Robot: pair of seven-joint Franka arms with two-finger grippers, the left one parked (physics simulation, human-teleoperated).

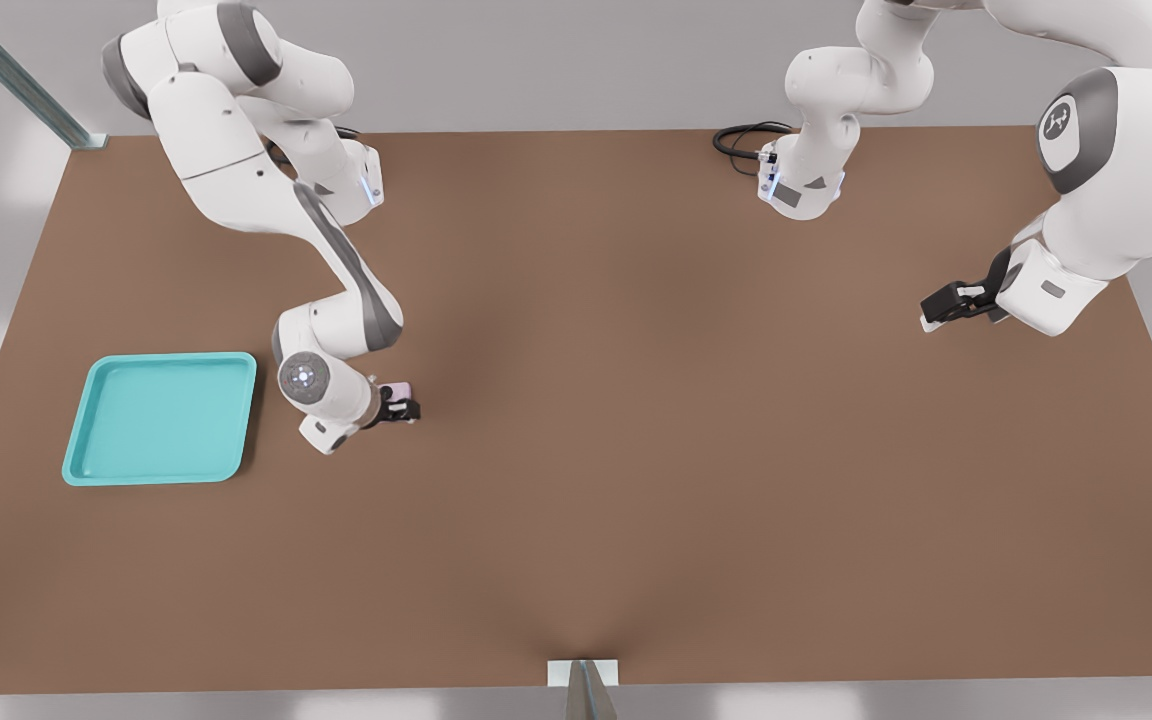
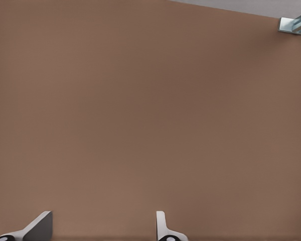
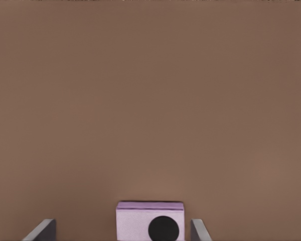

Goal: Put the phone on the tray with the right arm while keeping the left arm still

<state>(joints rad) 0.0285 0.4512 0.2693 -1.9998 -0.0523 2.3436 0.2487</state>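
The pale pink phone (image 1: 397,391) lies on the brown table to the front view's right of the turquoise tray (image 1: 161,420), about a tray's width from it. My right arm's gripper (image 1: 401,406) is down low around the phone. In the right wrist view the phone (image 3: 140,221) shows one round black lens and sits between the fingers of the gripper (image 3: 123,222). One finger (image 3: 199,232) is close beside the phone; the other finger (image 3: 42,232) stands well apart, so the gripper is open. The tray holds nothing.
The parked arm's gripper (image 1: 951,303) hangs over the table at the front view's right. A black cable (image 1: 744,140) lies by that arm's base at the far edge. A metal bracket (image 1: 583,676) sits at the near edge, and a metal post (image 1: 26,85) at the far left corner.
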